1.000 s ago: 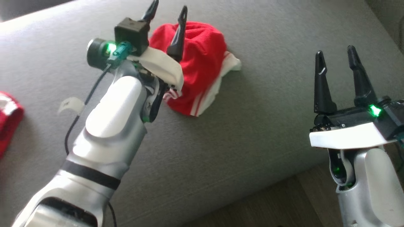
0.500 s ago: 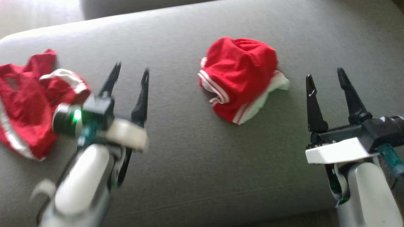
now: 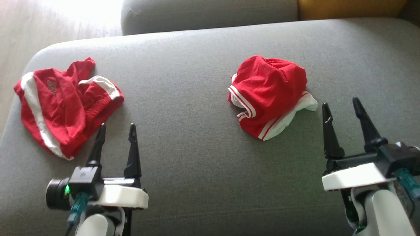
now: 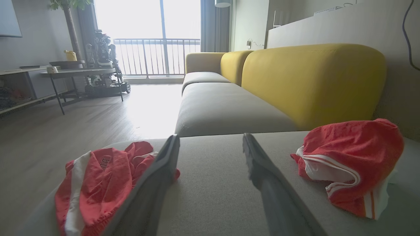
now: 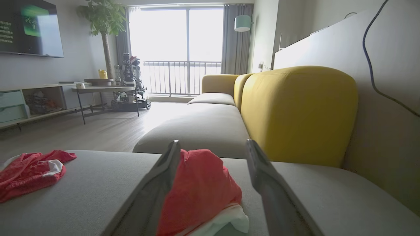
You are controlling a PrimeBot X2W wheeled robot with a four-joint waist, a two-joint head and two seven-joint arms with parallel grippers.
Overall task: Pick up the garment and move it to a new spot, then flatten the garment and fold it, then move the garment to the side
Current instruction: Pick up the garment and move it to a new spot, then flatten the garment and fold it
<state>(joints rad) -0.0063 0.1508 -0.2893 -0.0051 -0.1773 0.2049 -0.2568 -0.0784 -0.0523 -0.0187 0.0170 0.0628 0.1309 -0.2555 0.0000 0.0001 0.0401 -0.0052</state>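
Note:
A bundled red garment [image 3: 269, 95] with white stripes lies on the grey sofa seat [image 3: 197, 131], right of centre; it also shows in the wrist views [image 4: 347, 164] [image 5: 200, 190]. A second, crumpled red garment [image 3: 62, 105] [image 4: 98, 183] [image 5: 29, 172] lies near the seat's left end. My left gripper [image 3: 117, 127] [image 4: 210, 136] hovers open and empty, near the crumpled garment's right edge. My right gripper [image 3: 340, 102] [image 5: 212, 141] is open and empty, just right of and nearer than the bundled garment.
A yellow backrest [image 4: 311, 82] [image 5: 295, 108] rises behind the seat. A further grey seat cushion [image 3: 203, 14] adjoins at the back. Wooden floor [image 3: 19, 39] lies past the seat's left edge, with a low table [image 5: 105, 88] farther off.
The head camera has swung, bringing the crumpled garment into view. My left gripper has drawn back from the bundled garment to the lower left. Both grippers stayed open.

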